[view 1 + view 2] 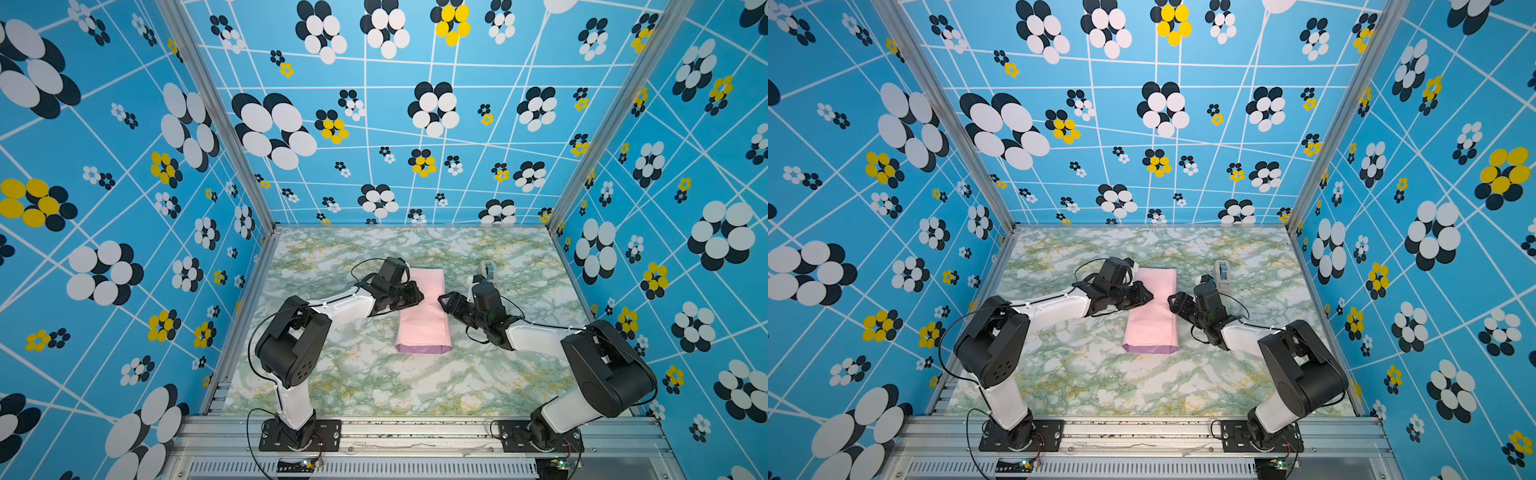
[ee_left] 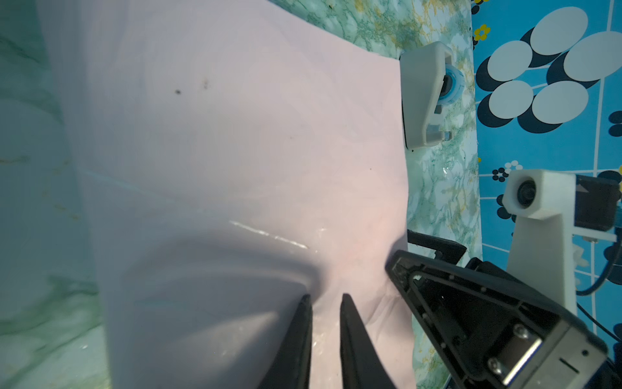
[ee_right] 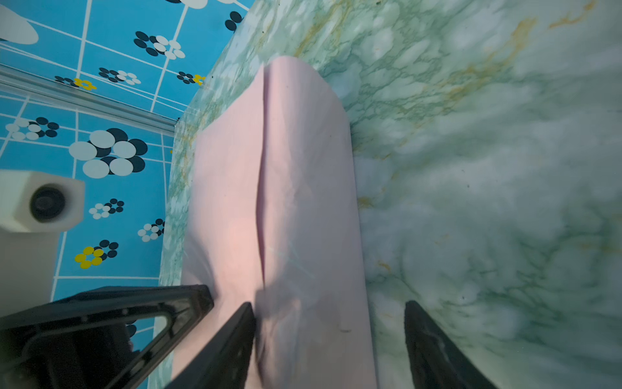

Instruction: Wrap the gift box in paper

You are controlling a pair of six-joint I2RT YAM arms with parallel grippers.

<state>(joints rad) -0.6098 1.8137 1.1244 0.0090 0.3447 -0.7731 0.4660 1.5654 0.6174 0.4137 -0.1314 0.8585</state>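
The right claw [image 3: 329,303] is wide open and empty, and I cannot tell if the nearly shut left claw [image 2: 325,296] pinches the paper [image 1: 422,328] in the middle, so it might pop open.

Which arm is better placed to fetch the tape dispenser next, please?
Right, probably: the right gripper is open and free, the tape dispenser just beyond it; the left gripper sits over the paper, jaws barely apart.
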